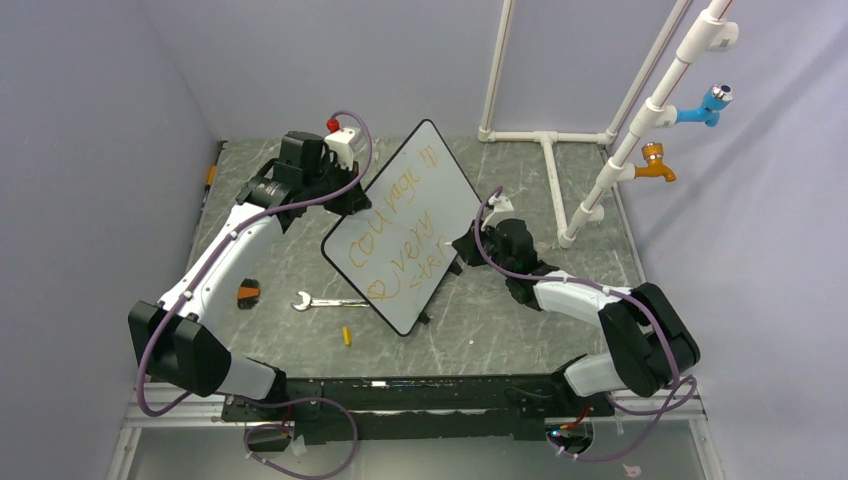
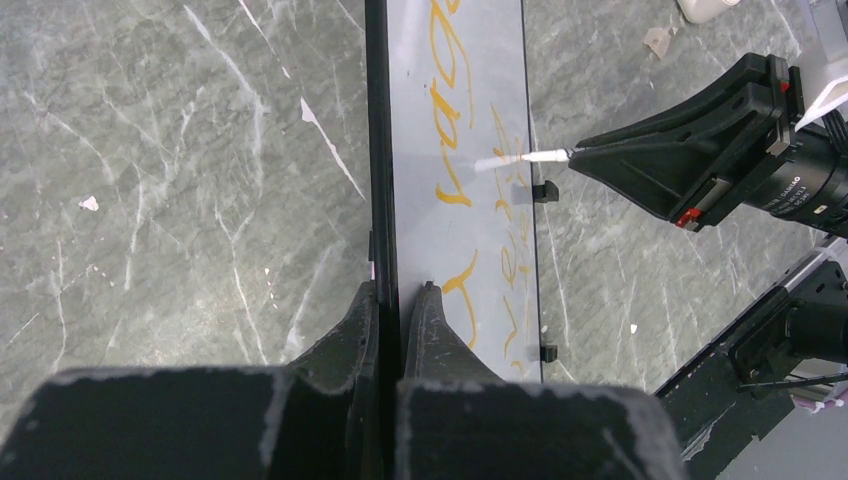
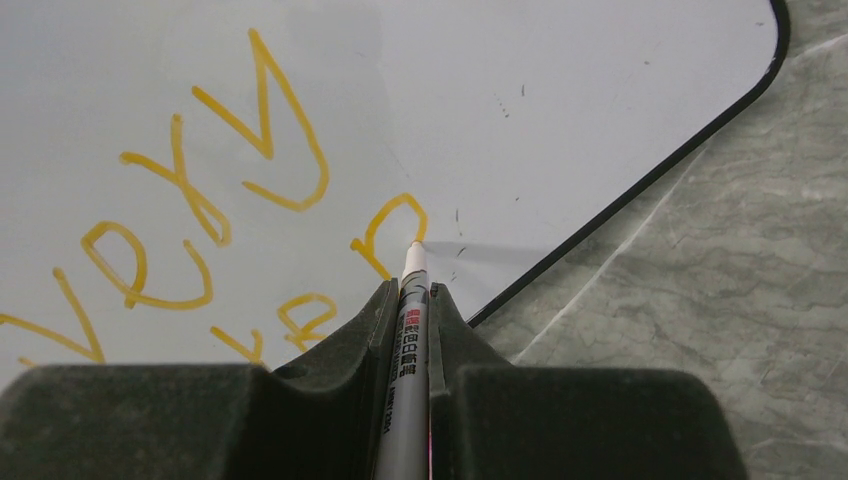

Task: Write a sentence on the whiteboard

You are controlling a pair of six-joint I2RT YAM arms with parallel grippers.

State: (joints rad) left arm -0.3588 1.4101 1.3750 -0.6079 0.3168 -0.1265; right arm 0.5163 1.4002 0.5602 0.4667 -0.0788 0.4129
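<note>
The whiteboard (image 1: 400,225) stands tilted on its lower edge in the middle of the table. My left gripper (image 1: 352,203) is shut on the board's upper-left rim. In the left wrist view the board (image 2: 455,120) runs edge-on between that gripper's (image 2: 400,298) closed fingers. The orange sentence (image 1: 392,240) covers the board in slanted rows, with a small looped mark at the low end. My right gripper (image 3: 410,292) is shut on a grey marker (image 3: 405,370). Its white tip rests on the board (image 3: 560,90) at the newest orange letter (image 3: 385,225), near the right rim.
A silver wrench (image 1: 325,301) lies left of the board's lower corner, with a small orange cap (image 1: 346,336) nearer me. An orange-and-black object (image 1: 248,292) sits by the left arm. A white pipe frame (image 1: 560,170) with blue and orange taps stands at the back right.
</note>
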